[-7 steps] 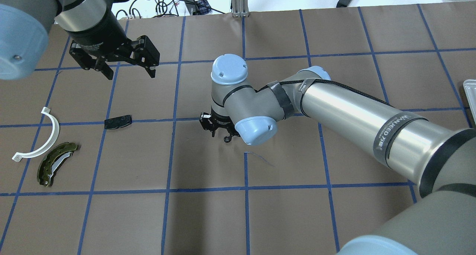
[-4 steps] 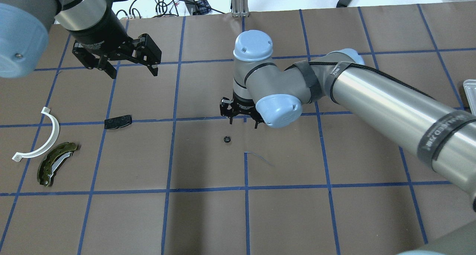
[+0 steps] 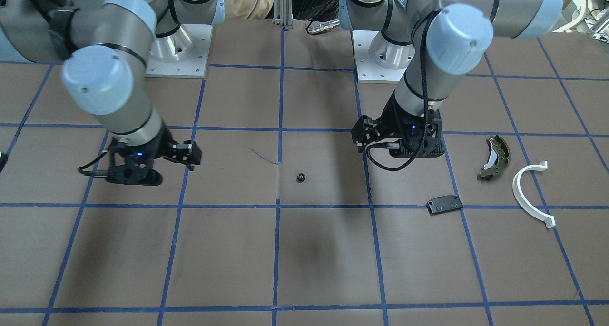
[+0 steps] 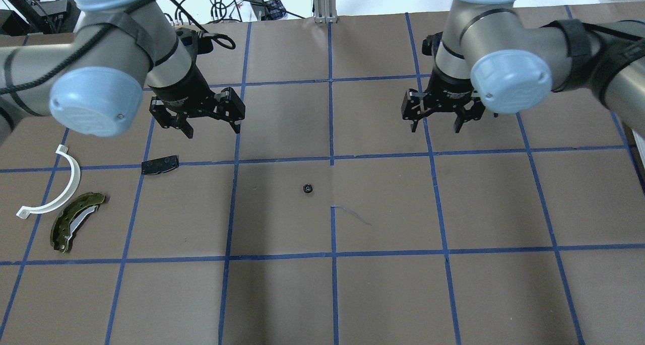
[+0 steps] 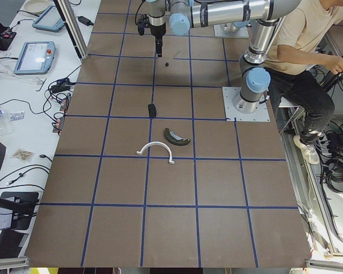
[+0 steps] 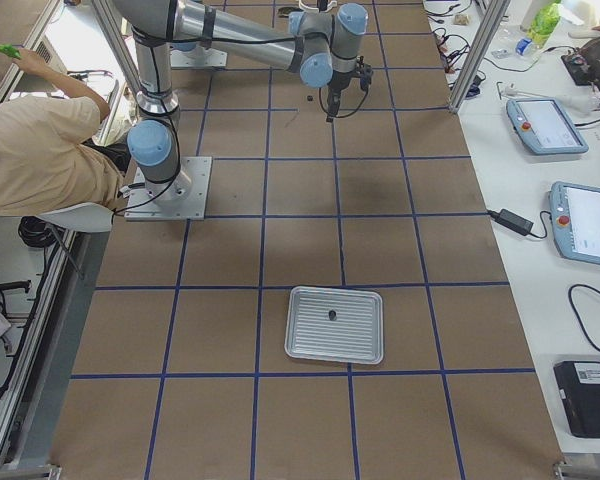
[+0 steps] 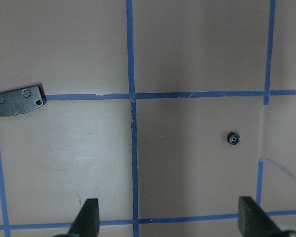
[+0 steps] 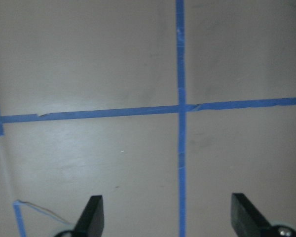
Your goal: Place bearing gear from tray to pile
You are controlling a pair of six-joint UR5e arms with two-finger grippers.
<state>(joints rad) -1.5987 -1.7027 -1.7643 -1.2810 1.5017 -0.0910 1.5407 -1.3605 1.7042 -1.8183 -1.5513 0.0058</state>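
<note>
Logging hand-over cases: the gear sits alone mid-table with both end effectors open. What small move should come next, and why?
Probably the left end effector should shift over the bearing gear and descend. It is open, empty, and nearer the pile than the open right end effector.

Silver-grey tubular arms (image 4: 30, 68) carry pale blue, screw-dotted joint caps (image 4: 511, 83), black cables (image 3: 380, 167), a black left gripper (image 4: 213, 128) and right gripper (image 4: 435, 128)

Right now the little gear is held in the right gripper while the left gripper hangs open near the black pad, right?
No. The overhead view shows the gear lying on the table, away from the right gripper, which is open and empty. The left gripper hangs open near the black pad.
</note>
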